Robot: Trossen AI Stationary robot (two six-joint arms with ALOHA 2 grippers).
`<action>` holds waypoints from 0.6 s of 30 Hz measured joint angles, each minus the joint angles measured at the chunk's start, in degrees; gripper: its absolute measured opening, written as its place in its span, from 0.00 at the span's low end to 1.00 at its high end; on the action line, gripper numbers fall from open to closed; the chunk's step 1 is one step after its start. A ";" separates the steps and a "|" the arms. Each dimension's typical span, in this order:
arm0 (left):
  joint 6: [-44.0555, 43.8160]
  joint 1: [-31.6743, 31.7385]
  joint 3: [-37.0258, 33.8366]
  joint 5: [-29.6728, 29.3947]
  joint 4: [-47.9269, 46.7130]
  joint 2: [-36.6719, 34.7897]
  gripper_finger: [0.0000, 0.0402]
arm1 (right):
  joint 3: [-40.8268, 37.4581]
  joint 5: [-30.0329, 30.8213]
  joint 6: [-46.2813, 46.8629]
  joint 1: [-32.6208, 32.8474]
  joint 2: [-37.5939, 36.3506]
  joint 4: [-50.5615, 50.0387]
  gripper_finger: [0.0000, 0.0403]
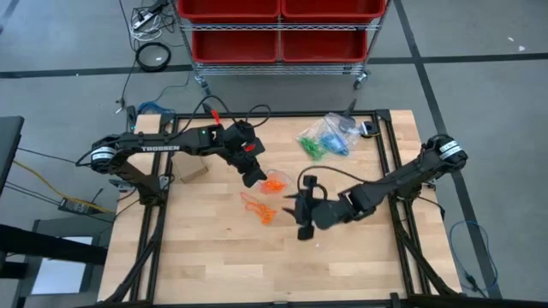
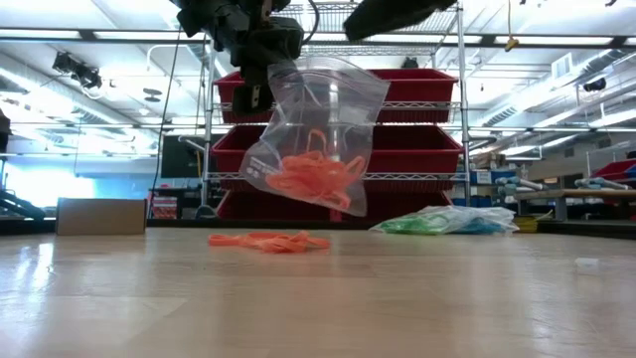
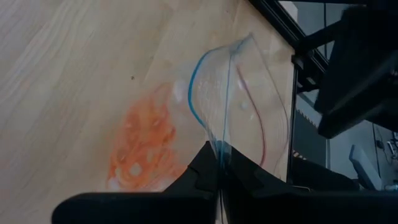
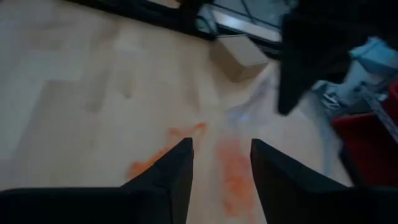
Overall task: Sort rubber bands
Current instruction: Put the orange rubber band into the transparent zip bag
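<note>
The orange rubber bands [image 2: 303, 177] sit in two lots: one clump inside a clear zip bag [image 2: 318, 119] hanging above the table, and one loose tangle [image 2: 268, 241] lying flat on the wood below it. The left gripper [image 3: 219, 167] has its fingers pinched together on the bag's top edge. The right gripper [image 4: 221, 168] hovers just beside the loose tangle, fingers apart and holding nothing. Two more bags, one with green bands [image 1: 312, 147] and one with blue bands [image 1: 336, 139], lie touching near the far right corner. The wooden table [image 1: 205, 257] also carries a small cardboard box [image 2: 101, 216]. Behind it stands a rack of red bins [image 1: 278, 30]
</note>
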 joint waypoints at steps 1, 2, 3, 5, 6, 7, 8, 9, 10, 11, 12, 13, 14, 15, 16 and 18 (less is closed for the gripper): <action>0.00 0.00 0.00 0.00 0.00 0.00 0.04 | -0.22 -0.02 0.84 0.99 -0.01 -0.14 0.36; 0.00 0.00 0.00 0.00 -0.03 0.00 0.04 | -0.64 -0.03 2.05 1.99 -0.02 -0.08 0.36; -0.01 0.00 0.00 0.00 -0.07 0.00 0.04 | -1.16 -0.05 3.53 2.90 -0.02 -0.17 0.35; 0.00 0.00 0.00 0.00 -0.07 0.00 0.04 | -2.29 -0.10 7.01 4.38 0.29 0.12 0.35; -0.02 0.00 0.00 0.00 -0.06 0.00 0.04 | -2.98 -0.08 8.60 4.96 0.83 0.89 0.35; -0.02 0.00 0.00 0.00 -0.02 0.00 0.04 | -4.01 -0.10 10.03 5.41 1.36 1.69 0.34; -0.09 0.00 0.00 0.00 -0.02 0.00 0.04 | -5.25 -0.12 11.47 5.75 2.33 2.57 0.34; -0.13 0.00 0.00 0.00 0.10 0.00 0.04 | -6.33 -0.42 12.88 5.91 3.55 3.76 0.34; -0.14 0.01 0.00 0.00 0.16 0.00 0.04 | -7.46 -1.17 14.00 5.90 4.86 5.28 0.34; -0.15 0.00 0.00 0.00 0.12 0.00 0.04 | -8.50 -1.75 15.10 5.64 6.38 7.14 0.33; -0.15 0.01 0.00 0.00 0.17 0.00 0.04 | -9.41 -2.03 16.02 5.32 8.04 9.48 0.33; -0.16 0.00 0.00 -0.01 0.11 0.00 0.04 | -10.15 -2.29 16.72 4.83 9.75 11.87 0.33; -0.17 -0.02 0.00 0.00 0.12 0.00 0.04 | -10.54 -2.39 17.29 4.17 11.59 13.52 0.33; -0.17 -0.02 0.00 0.00 0.15 0.00 0.04 | -10.58 -2.94 17.67 3.35 13.25 15.03 0.33; -0.17 -0.02 0.00 0.00 0.11 0.00 0.04 | -10.58 -3.66 17.82 2.49 14.67 16.27 0.33; -0.17 -0.02 0.00 0.00 0.21 0.00 0.04 | -10.53 -6.09 18.09 0.50 16.87 20.43 0.33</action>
